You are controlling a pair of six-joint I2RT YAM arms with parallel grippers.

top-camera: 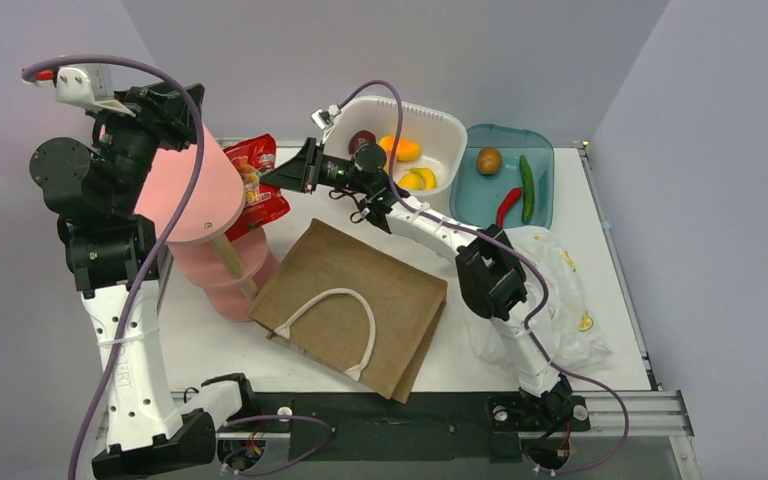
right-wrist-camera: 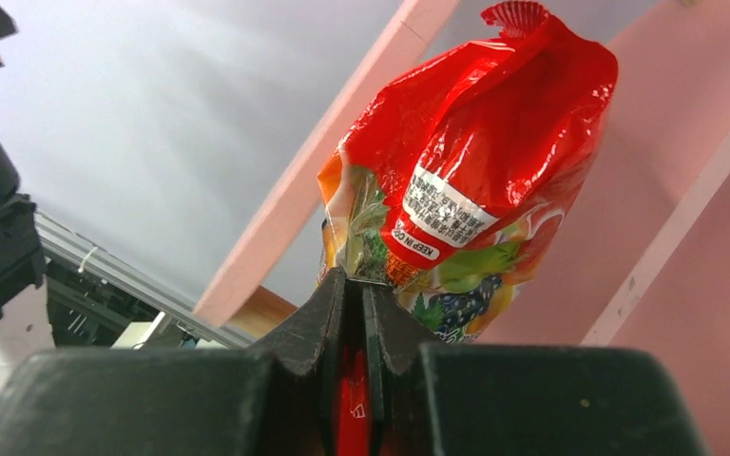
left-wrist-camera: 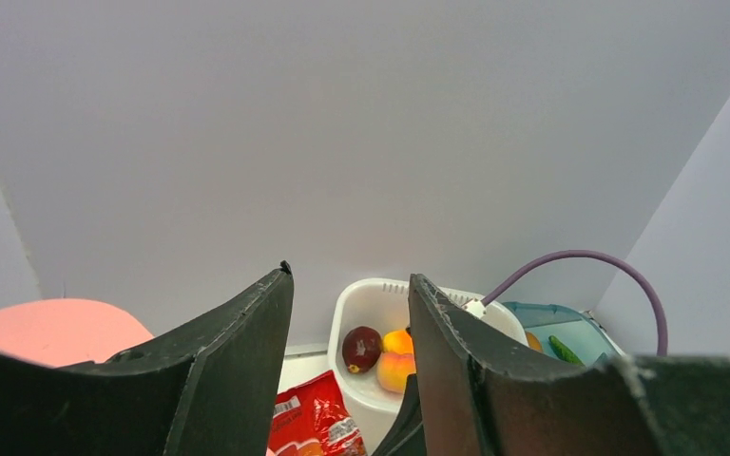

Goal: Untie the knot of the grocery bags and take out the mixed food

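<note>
Top external view: the grocery bag (top-camera: 565, 285) lies by my base, and my right gripper (right-wrist-camera: 354, 285) clamps the red snack packet (right-wrist-camera: 475, 180) by its bottom seam. I'd grip firmly and swing slowly, clearing the pink stand (right-wrist-camera: 703, 209) just beyond.

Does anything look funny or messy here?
Yes. The red snack packet hangs in the air beside the pink stand, pinched by one edge in the right claw. The white grocery bag lies crumpled by that arm, and the brown paper bag lies flat.
</note>
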